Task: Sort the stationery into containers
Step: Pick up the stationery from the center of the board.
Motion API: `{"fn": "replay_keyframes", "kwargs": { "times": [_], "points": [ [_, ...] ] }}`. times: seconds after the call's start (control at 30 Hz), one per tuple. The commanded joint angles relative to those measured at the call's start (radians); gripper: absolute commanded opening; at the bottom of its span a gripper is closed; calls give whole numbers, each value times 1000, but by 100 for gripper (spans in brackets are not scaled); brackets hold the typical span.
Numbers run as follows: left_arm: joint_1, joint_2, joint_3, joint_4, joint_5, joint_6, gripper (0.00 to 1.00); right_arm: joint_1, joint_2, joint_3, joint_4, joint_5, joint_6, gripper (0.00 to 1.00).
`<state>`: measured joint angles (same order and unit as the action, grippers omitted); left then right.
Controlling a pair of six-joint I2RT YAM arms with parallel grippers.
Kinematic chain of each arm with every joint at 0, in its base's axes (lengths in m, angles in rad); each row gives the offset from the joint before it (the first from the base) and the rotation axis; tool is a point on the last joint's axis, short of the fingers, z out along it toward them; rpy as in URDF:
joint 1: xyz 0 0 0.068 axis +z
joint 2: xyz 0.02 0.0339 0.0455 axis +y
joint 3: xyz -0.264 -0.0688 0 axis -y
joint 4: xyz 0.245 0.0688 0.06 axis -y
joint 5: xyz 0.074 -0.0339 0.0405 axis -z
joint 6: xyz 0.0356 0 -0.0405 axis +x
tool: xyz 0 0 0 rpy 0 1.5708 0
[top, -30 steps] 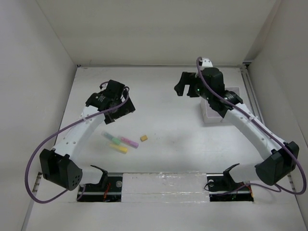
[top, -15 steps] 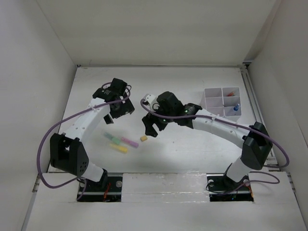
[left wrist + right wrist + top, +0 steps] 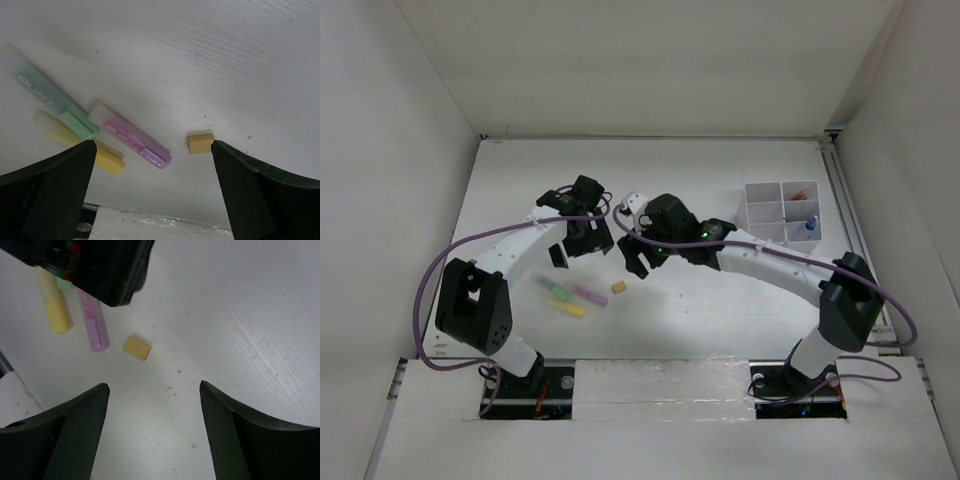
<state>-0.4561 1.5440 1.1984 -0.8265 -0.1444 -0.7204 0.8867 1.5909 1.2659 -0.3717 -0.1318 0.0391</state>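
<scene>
In the centre of the overhead view, both arms lean in over the loose items. The left gripper [image 3: 567, 248] hangs wide open and empty just above the markers. The right gripper [image 3: 636, 262], jaws apart with nothing between them, hovers just above the eraser. At upper right, the six-compartment box [image 3: 763, 193] holds something red [image 3: 801, 193] in its upper-right cell and a blue-capped tube [image 3: 809, 227] in its lower-right one, so part of the sorting looks done. Left on the table, lower left of centre, are the green marker [image 3: 50, 102], pink marker [image 3: 132, 140] and yellow marker [image 3: 80, 145]. To their right lies the small tan eraser [image 3: 201, 143].
</scene>
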Motion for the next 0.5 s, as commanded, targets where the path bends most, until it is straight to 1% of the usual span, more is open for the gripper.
{"fn": "replay_keyframes", "kwargs": {
  "times": [0.0,0.03,0.07,0.1,0.2,0.23,0.27,0.33,0.47],
  "points": [
    [7,1,12,-8,-61,-27,100,50,84,42,4,195,89,78],
    [16,1,27,-17,-70,-37,100,51,99,71,-10,214,126,70],
    [16,13,27,-17,-79,-37,100,51,131,88,-10,227,198,68],
    [37,13,39,-17,-80,-37,100,63,145,104,-36,244,229,66],
    [57,22,61,-17,-99,-13,100,98,201,165,-67,244,283,66],
    [57,33,72,-28,-112,-2,100,121,213,177,-67,274,292,66],
    [57,33,93,-37,-121,-2,100,121,225,197,-78,274,292,66],
    [57,56,113,-37,-132,7,100,132,262,216,-96,308,343,66],
    [57,67,150,-48,-132,19,100,132,300,216,-96,319,383,66]
  ]
}}
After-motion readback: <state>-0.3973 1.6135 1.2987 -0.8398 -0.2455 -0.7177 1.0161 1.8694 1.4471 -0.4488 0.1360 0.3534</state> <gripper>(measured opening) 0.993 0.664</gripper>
